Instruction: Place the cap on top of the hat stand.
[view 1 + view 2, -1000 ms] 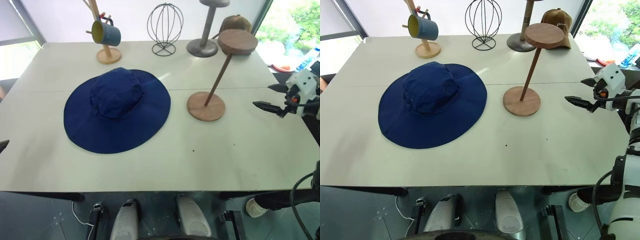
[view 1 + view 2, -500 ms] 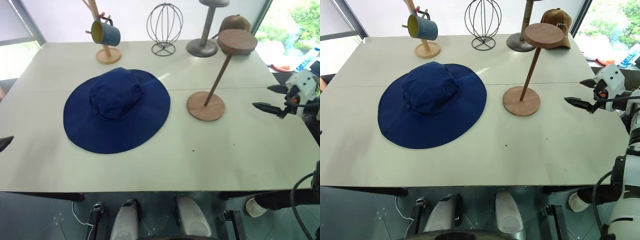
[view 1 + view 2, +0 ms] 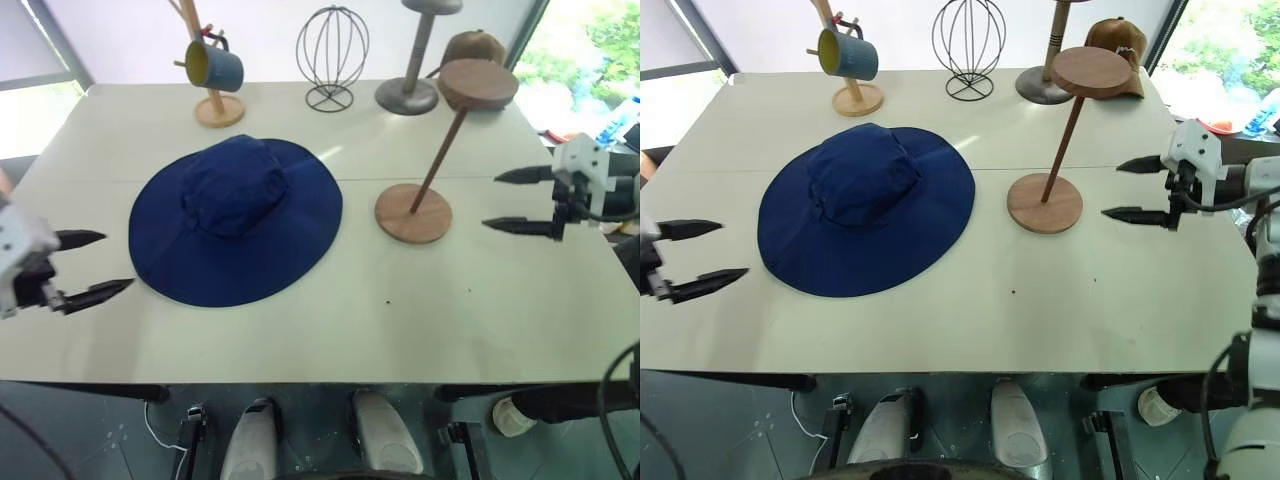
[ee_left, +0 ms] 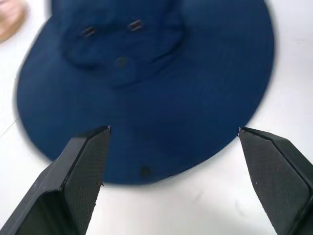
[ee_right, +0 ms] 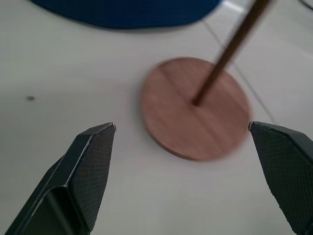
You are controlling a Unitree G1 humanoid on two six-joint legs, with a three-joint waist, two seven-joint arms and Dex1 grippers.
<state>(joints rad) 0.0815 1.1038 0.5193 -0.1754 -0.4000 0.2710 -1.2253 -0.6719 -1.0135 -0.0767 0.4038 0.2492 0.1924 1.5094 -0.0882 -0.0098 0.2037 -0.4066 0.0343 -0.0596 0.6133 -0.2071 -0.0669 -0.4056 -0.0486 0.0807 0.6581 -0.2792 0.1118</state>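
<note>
Both arms have swung inward since a moment ago: the left pincer (image 3: 93,265), barely poking in at the edge before, now reaches over the worktop (image 3: 300,330) just short of the near-left edge of the cap's brim, and the right pincer (image 3: 512,200) has come in from the right toward the hat stand (image 3: 440,150). Each pincer is released, its two black fingers spread wide with nothing between them. The cap (image 3: 236,218), a navy blue sun hat with a wide floppy brim, lies flat on the worktop, crown up, left of centre and untouched; from the left wrist its brim fills the gap between the fingers (image 4: 78,171). The hat stand rests to the cap's right, round base on the worktop, thin rod slanting up to the bare disc top. Along the far edge sit a mug tree with a blue mug (image 3: 212,66), a wire globe stand (image 3: 332,55), a grey pedestal stand (image 3: 410,85) and a brown hat (image 3: 1118,40).
</note>
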